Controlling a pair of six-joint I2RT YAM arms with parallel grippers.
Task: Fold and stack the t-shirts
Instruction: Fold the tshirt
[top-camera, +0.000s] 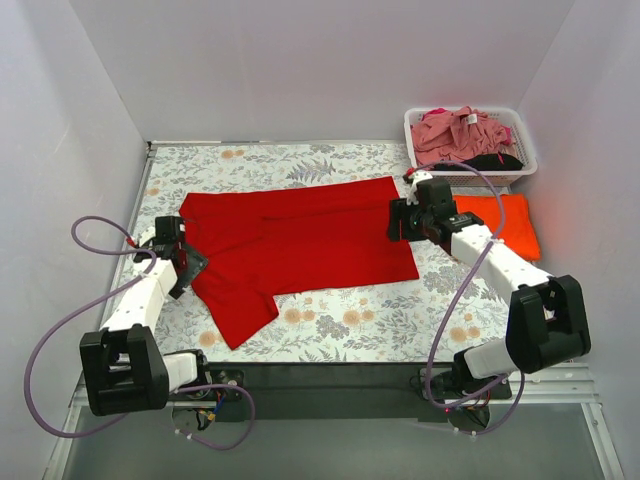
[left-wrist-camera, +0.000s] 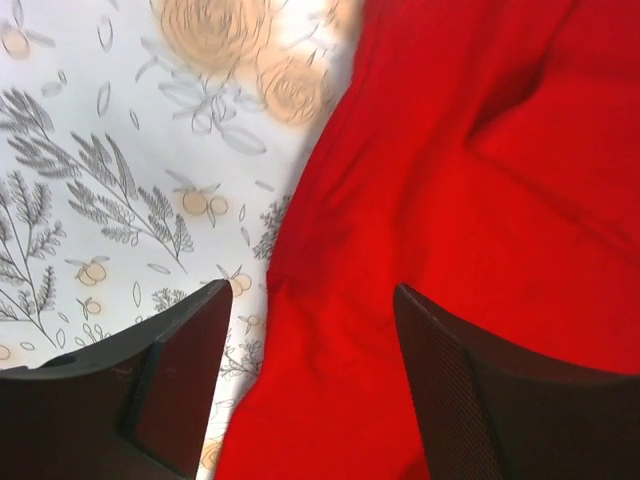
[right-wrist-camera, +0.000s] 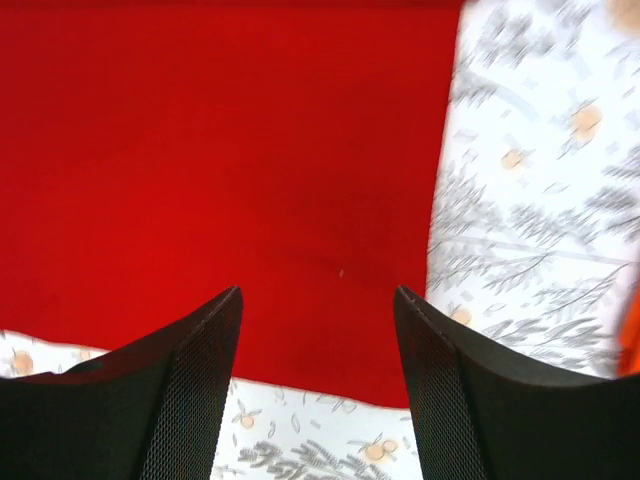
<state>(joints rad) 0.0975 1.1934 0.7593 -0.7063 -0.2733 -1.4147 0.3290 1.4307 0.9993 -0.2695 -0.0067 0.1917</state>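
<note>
As left end effector (left-wrist-camera: 312, 300) gapes, red t-shirt (left-wrist-camera: 450, 200) edge beneath

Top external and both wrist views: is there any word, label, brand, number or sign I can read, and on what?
No readable text in any view.
White neck tag on the pink t-shirt in the basket: too small to read.
Red t-shirt, orange t-shirt, table cloth: no lettering visible.

Bright, even light; blurred wrist views

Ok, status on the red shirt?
Left gripper open, right gripper open, both empty. Red shirt laid out, not stacked. Nothing blocking.
</note>
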